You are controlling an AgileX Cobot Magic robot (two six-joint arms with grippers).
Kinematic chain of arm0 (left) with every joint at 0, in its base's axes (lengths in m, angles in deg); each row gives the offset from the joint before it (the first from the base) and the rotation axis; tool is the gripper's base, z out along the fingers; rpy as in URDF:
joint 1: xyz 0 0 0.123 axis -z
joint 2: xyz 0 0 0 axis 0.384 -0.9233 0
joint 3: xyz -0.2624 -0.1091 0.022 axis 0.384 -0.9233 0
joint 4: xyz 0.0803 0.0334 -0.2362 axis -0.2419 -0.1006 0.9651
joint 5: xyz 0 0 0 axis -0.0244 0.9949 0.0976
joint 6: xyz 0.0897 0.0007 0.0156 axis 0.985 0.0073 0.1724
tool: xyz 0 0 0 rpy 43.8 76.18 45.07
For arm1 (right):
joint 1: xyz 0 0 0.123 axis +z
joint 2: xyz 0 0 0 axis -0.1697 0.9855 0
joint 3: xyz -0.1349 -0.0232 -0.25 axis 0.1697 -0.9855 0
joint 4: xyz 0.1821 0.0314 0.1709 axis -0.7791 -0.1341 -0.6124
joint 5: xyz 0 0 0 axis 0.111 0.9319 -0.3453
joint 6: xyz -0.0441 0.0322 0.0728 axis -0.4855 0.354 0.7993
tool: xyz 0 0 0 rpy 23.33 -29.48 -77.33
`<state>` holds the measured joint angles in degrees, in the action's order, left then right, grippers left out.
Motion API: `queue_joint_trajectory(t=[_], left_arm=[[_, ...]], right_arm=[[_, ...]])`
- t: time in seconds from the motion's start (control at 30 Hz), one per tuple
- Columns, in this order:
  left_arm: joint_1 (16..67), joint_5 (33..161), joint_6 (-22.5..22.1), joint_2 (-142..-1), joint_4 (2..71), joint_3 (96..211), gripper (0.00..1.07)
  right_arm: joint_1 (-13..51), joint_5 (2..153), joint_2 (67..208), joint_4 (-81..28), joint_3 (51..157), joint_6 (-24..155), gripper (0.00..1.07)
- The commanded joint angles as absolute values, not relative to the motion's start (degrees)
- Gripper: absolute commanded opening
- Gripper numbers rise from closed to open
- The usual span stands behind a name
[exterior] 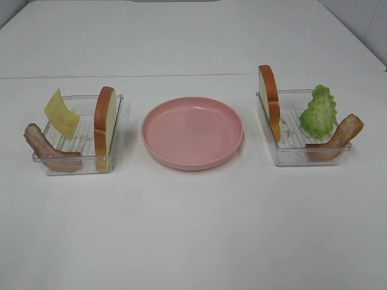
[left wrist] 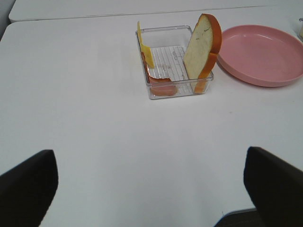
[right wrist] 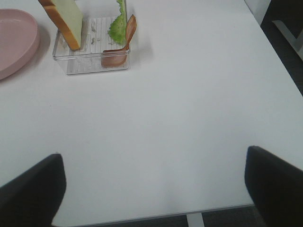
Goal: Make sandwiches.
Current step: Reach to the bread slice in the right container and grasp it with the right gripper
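- Sandwich not yet built: parts sit split left and right, with the plate (exterior: 192, 130) bare at frame centre. It looks like the assembly spot both arms can reach.
- left tray (exterior: 81, 96), mid-left of the exterior view: cheese (exterior: 61, 113) and left bacon strip (exterior: 48, 151) at its outer side, left bread slice (exterior: 104, 127) on edge against the wall nearest the plate.
- right tray (exterior: 296, 158), mid-right: right bread slice (exterior: 269, 99) on edge at the plate-side wall, lettuce (exterior: 319, 112) and right bacon strip (exterior: 341, 138) propped at the outer side.
- Every part stands or leans rather than lying flat, probably so a thin edge sticks up for a top-down pinch.
- Bread sits nearest the plate, likely because a slice goes down first.
- left claw (left wrist: 151, 189): fingers wide apart, nothing between them, over bare tabletop (exterior: 193, 229) short of its tray.
- right claw (right wrist: 154, 189): same, apart and empty, well back from its tray.
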<state>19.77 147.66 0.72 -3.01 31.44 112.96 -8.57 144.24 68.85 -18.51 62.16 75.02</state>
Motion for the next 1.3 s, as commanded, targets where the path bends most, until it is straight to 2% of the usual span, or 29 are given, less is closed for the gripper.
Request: queue_joint_trajectory(t=[0.03,0.6,0.7,0.77,0.87,0.93,0.97,1.03,1.13,1.2,1.27,1.3], left_arm=[[19.9,147.4,0.4,-2.2,31.5,112.7,1.02],[19.9,147.4,0.4,-2.2,31.5,112.7,1.02],[19.9,147.4,0.4,-2.2,31.5,112.7,1.02],[19.9,147.4,0.4,-2.2,31.5,112.7,1.02],[19.9,147.4,0.4,-2.2,31.5,112.7,1.02],[19.9,147.4,0.4,-2.2,31.5,112.7,1.02],[19.9,147.4,0.4,-2.2,31.5,112.7,1.02],[19.9,147.4,0.4,-2.2,31.5,112.7,1.02],[19.9,147.4,0.4,-2.2,31.4,112.7,1.02],[19.9,147.4,0.4,-2.2,31.4,112.7,1.02],[19.9,147.4,0.4,-2.2,31.4,112.7,1.02],[19.9,147.4,0.4,-2.2,31.4,112.7,1.02]], right_arm=[[-8.4,143.6,68.2,-18.0,62.0,75.0,0.98],[-8.4,143.9,71.4,-18.2,62.9,73.3,0.98],[-8.4,144.6,78.4,-18.2,64.9,73.3,0.98],[-8.4,145.2,89.5,-18.2,70.4,73.3,0.98],[-8.4,145.3,92.9,-18.3,72.1,73.3,0.98],[-8.4,145.3,105.2,-18.6,79.1,73.3,0.98],[-8.4,145.3,105.2,-18.6,79.1,73.3,0.98],[-8.4,145.3,114.0,-18.6,85.2,73.3,0.98],[-8.4,145.4,117.0,-18.7,87.7,73.3,0.98],[-8.4,148.0,129.1,-20.1,98.1,73.3,0.98],[-8.4,148.8,131.8,-20.5,100.4,73.3,0.98],[-8.4,150.7,138.3,-21.4,106.4,73.3,0.98]])
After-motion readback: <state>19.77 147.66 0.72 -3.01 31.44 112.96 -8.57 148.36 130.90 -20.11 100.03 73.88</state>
